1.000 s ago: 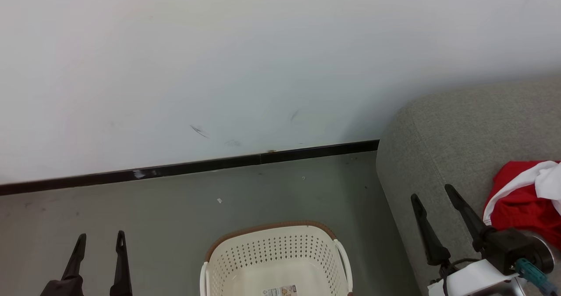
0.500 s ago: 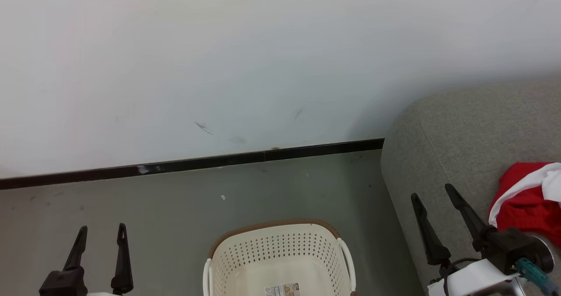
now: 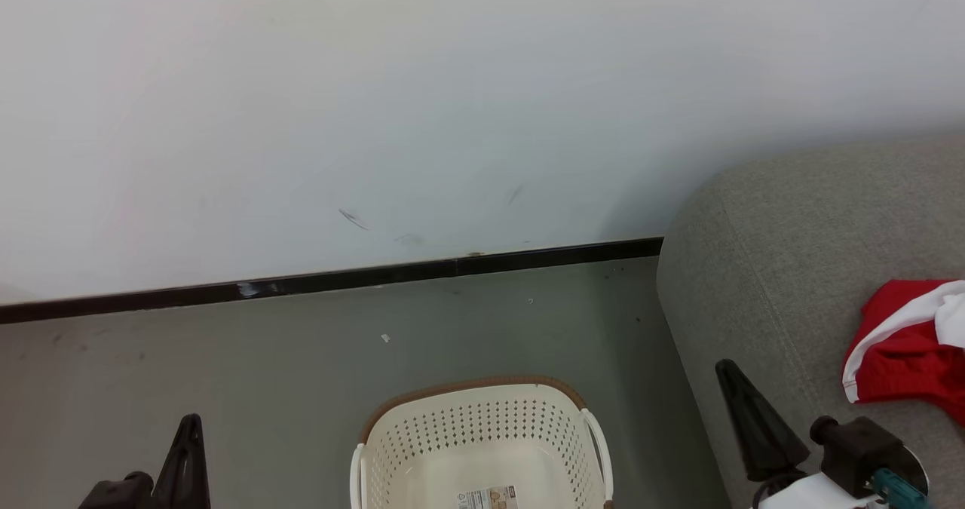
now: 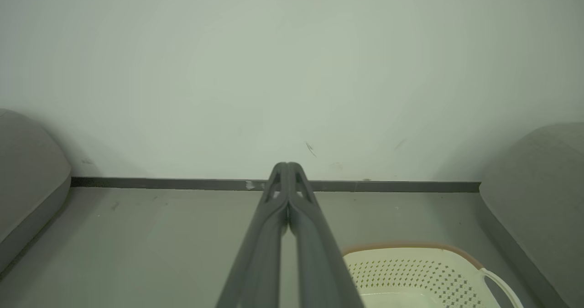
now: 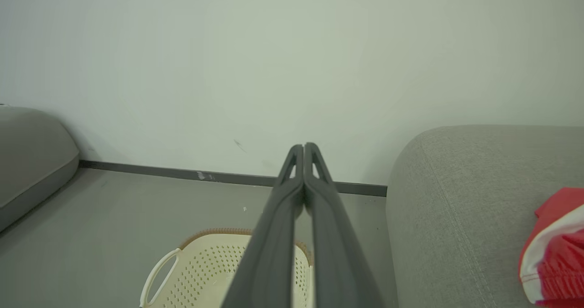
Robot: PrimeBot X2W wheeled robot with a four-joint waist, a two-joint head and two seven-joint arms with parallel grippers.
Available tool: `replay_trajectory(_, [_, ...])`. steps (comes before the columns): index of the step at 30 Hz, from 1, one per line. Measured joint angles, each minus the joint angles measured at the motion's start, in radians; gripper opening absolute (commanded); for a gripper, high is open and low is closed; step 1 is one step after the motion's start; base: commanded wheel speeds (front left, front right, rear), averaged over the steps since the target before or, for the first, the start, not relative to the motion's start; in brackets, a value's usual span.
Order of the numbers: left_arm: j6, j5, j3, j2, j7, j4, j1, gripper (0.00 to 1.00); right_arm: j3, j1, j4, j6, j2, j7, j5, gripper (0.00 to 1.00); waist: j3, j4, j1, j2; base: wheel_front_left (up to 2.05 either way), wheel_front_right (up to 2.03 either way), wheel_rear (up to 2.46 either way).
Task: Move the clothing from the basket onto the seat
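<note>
On the seat, clothing, basket alongside, left fingers and right fingers pressed together

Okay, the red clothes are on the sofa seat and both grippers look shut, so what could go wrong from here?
1. The right gripper sits near the clothing on the seat; a sideways swing might snag it and drag it off.
2. The basket is cut off at the bottom of the head view, so a garment left in its near part could be missed.
</note>
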Motion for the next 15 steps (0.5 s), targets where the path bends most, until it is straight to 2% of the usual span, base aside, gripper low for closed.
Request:
replay_trajectory(6, [-0.017,-0.072,0.015,-0.004,0.023,0.014,-0.004,0.0,0.01,0.037,-0.024,0.0,0.0,0.0,0.076,0.0,0.002,0.0,0.0001,0.0,0.0,0.0,0.0])
replay_trajectory(15, [-0.042,-0.209,0.027,-0.02,0.059,0.022,-0.008,0.0,0.001,0.034,-0.025,0.0,0.0,0.009,0.27,0.0,0.003,0.006,0.0022,0.0,0.0,0.0,0.0])
